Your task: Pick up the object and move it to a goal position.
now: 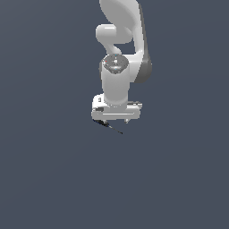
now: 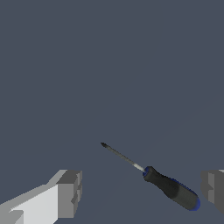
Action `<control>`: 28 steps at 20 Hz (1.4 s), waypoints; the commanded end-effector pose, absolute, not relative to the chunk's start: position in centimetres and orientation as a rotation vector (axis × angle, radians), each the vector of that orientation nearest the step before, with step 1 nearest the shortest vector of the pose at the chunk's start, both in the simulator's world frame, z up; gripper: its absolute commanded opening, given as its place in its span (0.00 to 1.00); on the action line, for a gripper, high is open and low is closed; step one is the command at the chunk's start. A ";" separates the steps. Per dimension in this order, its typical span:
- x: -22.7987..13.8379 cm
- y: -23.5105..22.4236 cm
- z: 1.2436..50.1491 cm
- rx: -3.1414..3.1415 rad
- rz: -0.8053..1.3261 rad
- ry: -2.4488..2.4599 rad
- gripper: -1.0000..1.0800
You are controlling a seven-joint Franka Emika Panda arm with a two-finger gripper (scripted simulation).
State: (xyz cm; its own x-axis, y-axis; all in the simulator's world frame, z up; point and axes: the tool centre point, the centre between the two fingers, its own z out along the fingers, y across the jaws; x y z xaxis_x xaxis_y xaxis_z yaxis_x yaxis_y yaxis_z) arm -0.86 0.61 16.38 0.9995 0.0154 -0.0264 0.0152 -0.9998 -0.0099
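approach step: tool (image 2: 142,192) spread, fingers (image 2: 68,192) flanking the screwdriver (image 2: 170,189) handle; next, descend and pinch it.

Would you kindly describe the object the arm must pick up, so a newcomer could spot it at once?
Find the white arm hanging over the plain grey floor; right under its gripper lies a small screwdriver. In the wrist view it sits between the two open fingers, apart from both. Its black handle with a blue end and thin metal shaft make it the only dark thing there.
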 end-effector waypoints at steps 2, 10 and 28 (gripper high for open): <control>-0.9 0.6 16.4 -3.132 0.041 -0.024 0.96; -0.8 -0.8 17.3 -3.151 0.035 -0.012 0.96; -1.3 -1.3 16.2 -3.148 0.034 -0.150 0.96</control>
State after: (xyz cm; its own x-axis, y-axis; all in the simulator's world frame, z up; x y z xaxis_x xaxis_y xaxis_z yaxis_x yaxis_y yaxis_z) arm -1.18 -1.16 16.47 0.9969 0.0761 -0.0219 0.0763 -0.9970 0.0091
